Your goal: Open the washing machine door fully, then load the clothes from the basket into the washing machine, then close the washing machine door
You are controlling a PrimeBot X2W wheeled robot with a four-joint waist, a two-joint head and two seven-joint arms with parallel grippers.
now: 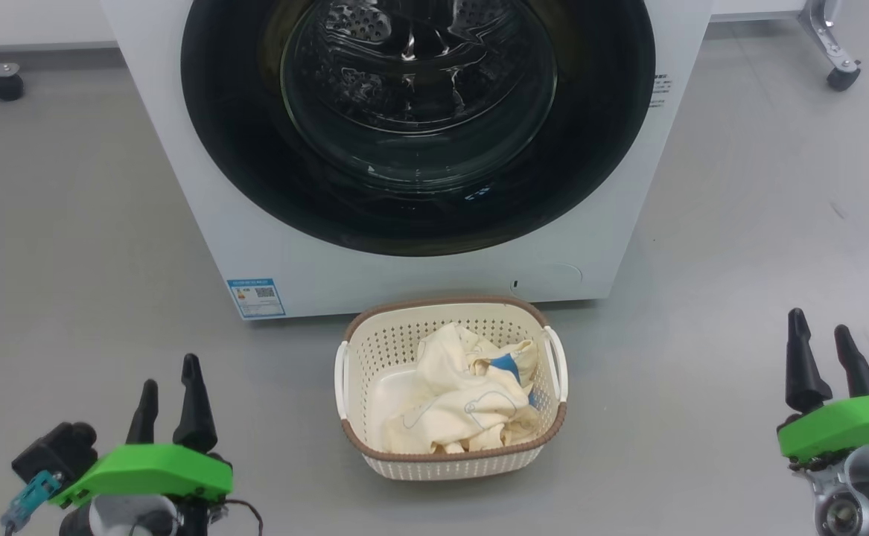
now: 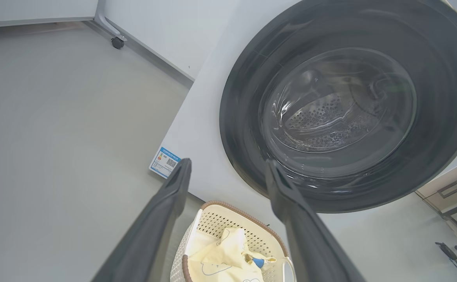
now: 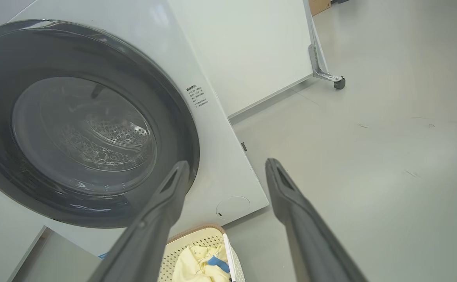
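Note:
The white washing machine (image 1: 270, 223) stands straight ahead with its round black washing machine door (image 1: 240, 149) shut flat against the front. Right before it on the floor sits the cream basket (image 1: 382, 350), holding the pale yellow clothes (image 1: 464, 394) with a blue patch. My left gripper (image 1: 170, 372) is open at the lower left, well to the left of the basket. At the lower right my right gripper (image 1: 821, 339) is open too, far right of the basket. In the left wrist view the door (image 2: 244, 129) and basket (image 2: 220, 219) appear beyond the open left gripper (image 2: 228, 166). The right wrist view has the door (image 3: 181, 129), basket (image 3: 189, 243) and open right gripper (image 3: 226, 166).
Grey floor (image 1: 69, 246) lies on both sides of the machine. A caster wheel (image 1: 6, 85) sits at the far left, and a wheeled metal leg (image 1: 840, 74) at the far right. A blue sticker (image 1: 255, 298) marks the machine's lower left corner.

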